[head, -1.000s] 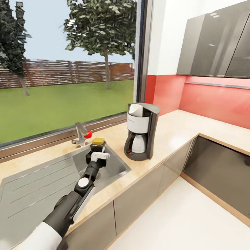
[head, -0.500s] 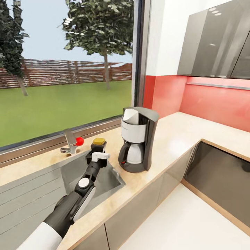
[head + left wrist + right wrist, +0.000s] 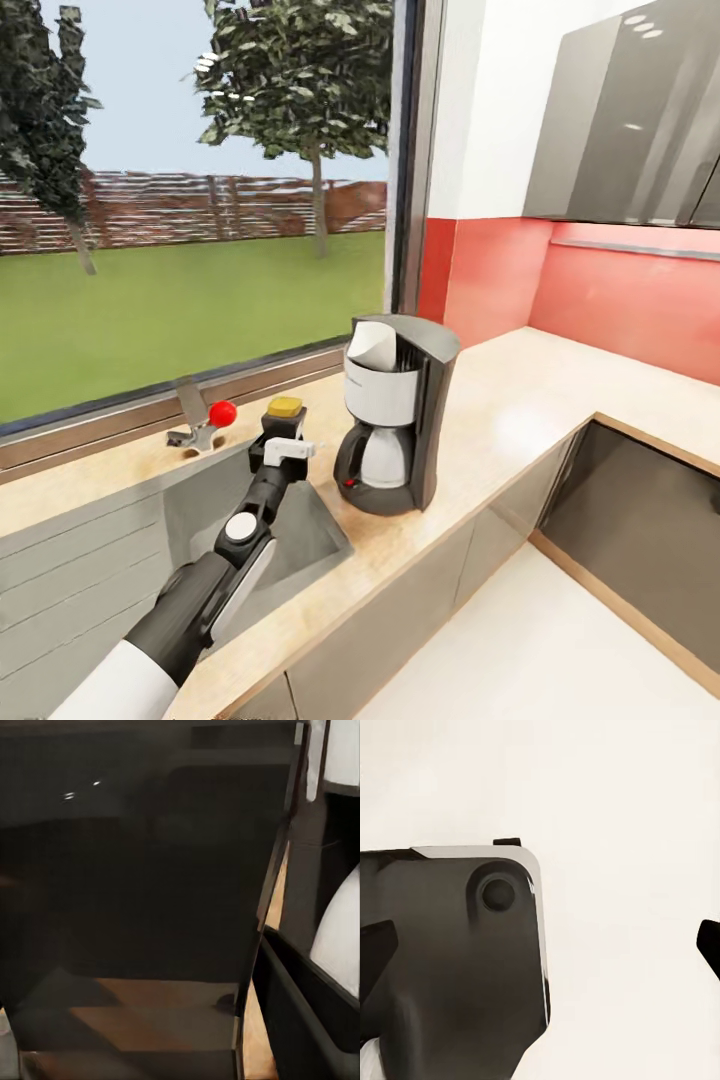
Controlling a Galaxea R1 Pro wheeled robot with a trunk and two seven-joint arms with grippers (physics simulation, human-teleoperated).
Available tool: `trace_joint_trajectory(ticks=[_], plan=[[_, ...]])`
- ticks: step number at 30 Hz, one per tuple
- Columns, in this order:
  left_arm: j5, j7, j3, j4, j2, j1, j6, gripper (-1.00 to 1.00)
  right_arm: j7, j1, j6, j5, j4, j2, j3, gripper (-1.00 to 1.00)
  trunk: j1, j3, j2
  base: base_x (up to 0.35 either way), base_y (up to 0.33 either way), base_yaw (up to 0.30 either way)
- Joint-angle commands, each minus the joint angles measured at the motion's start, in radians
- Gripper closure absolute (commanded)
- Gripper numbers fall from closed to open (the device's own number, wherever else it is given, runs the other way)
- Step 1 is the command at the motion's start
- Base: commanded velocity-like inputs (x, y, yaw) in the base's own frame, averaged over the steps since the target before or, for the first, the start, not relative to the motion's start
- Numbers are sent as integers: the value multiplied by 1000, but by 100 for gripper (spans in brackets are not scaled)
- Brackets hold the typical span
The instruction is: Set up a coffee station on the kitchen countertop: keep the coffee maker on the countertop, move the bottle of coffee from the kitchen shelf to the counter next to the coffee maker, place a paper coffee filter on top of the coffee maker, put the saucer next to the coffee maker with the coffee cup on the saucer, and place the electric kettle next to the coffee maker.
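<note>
1. The slim dark bottle of coffee with the yellow-gold cap [image 3: 284,414] is seen clamped in the left gripper [image 3: 281,447], held above the inset grey sink [image 3: 300,520], just left of the tall dark grey coffee maker [image 3: 396,412].
2. The bottle-to-counter step is judged to be in hand.
3. Next, a short move right is called for, then a lowering onto the light wood-grain countertop [image 3: 520,400] beside the machine.
4. The right gripper's fingertips [image 3: 375,945] are seen spread apart, with nothing between them.
</note>
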Motion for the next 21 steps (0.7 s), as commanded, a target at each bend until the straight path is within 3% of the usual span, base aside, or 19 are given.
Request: trace_joint_trajectory(ticks=[1,5,8,12,15,21], plan=[[7,8,-5,2,1,-1,4,100,1,-1,-4,0,0,0,-5,-100,1,-2,-2,3,-2,97],[15,5,-3,97,-6,-11,-6,100,1,-1,-4,0,0,0,-5,-100,1,-2,-2,1,0,24],[17,-3,-4,203,-27,-42,-79,100,1,-1,-4,0,0,0,-4,-100,1,-2,-2,0,0,3],[12,-11,-7,331,-89,-156,-108,100,2,-1,-4,2,2,0,-1,-100,1,-2,-2,0,0,0],[11,-12,-5,434,-112,-238,-114,100,2,-1,-5,4,2,0,1,-100,1,-2,-2,0,0,0],[7,-16,-6,451,-106,-203,-112,100,1,-4,-9,1,-25,9,-3,-100,1,-2,-2,0,0,0]])
